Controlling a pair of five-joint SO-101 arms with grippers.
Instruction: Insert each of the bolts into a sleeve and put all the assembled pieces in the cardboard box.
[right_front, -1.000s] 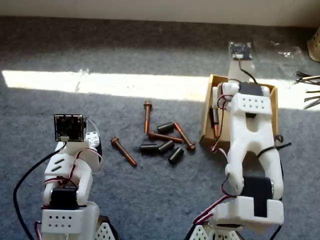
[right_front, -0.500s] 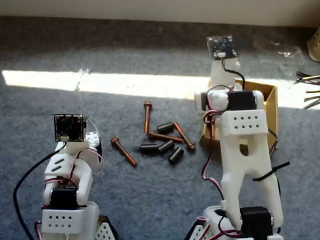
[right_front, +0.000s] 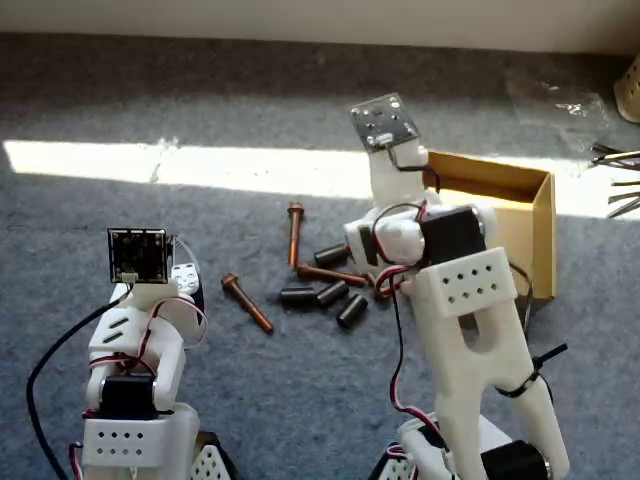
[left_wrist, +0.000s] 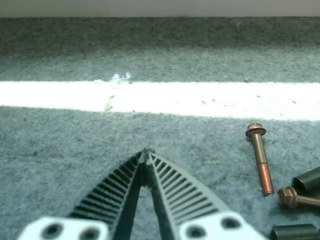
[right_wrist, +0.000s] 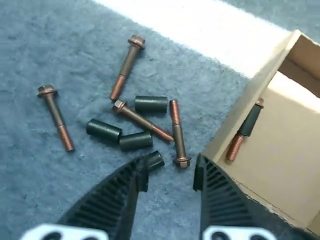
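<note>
Grey carpeted tabletop (right_front: 150, 100), with a bright strip of sunlight (right_front: 230, 168) cutting straight across it. My left hand (left_wrist: 146, 156) sits low over bare carpet at the near left. Its ribbed fingers (left_wrist: 172, 182) are pressed together tip to tip, and nothing is in them.

My right hand (right_wrist: 171, 167) hangs over the pile beside the cardboard box (right_front: 542, 215), and it's spread apart and empty. Carpet shows through the gap between its fingertips.

Below it lie the loose bolts (right_wrist: 142, 120), four of them, copper-coloured. Two cross each other in the middle of the heap. One lies towards the sunlit strip, and the outlying bolt (right_wrist: 56, 117) rests on its own, away from the pile on the left arm's side.

The sleeves (right_wrist: 151, 103) are dark and short, four as well, all empty and lying on their sides among the bolts. The closest sleeve (right_wrist: 156, 160) shows right at the tip of one of my right fingers.

The box stands open, just beside the heap. One assembled piece (right_wrist: 248, 122), a bolt through a sleeve, lies on its floor against the wall nearest the pile.
</note>
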